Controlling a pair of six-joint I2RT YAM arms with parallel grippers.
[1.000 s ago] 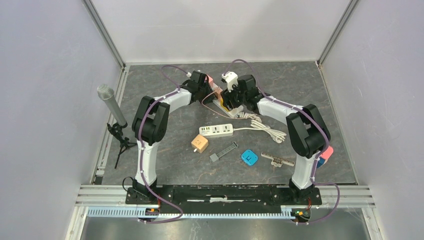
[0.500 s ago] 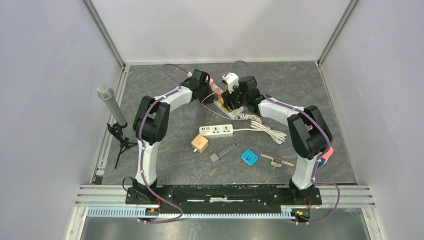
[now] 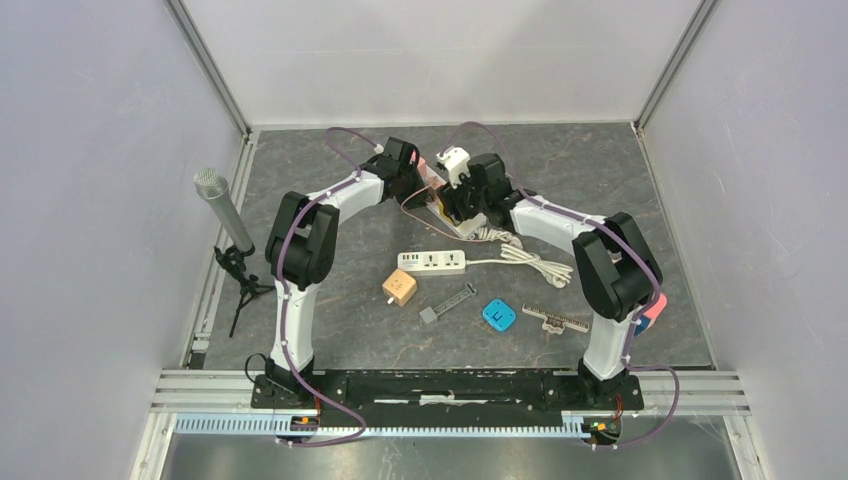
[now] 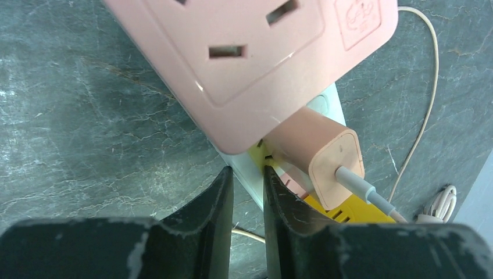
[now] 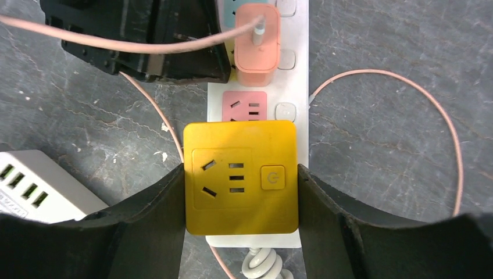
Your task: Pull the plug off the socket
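Note:
A white power strip [image 5: 288,87] lies at the back middle of the table [image 3: 441,209]. A yellow cube adapter [image 5: 240,177] is plugged into its near end. My right gripper [image 5: 240,189] is shut on the adapter, one finger on each side. Further along sit a pink socket face [image 5: 244,107] and a peach charger plug [image 5: 257,46] with a thin cable. In the left wrist view a pink adapter [image 4: 250,58] and the charger plug [image 4: 317,154] sit on the strip. My left gripper [image 4: 249,180] is shut on the strip's white edge [image 4: 247,168].
A white USB power strip [image 3: 432,262] with a coiled cord [image 3: 530,258] lies in the middle. Nearer me are an orange cube [image 3: 400,288], a grey bar [image 3: 447,303], a blue plug [image 3: 498,315] and a toothed strip [image 3: 555,320]. A microphone [image 3: 225,210] stands at the left.
My right wrist has shifted slightly to the left. The left arm and the power strip have barely moved.

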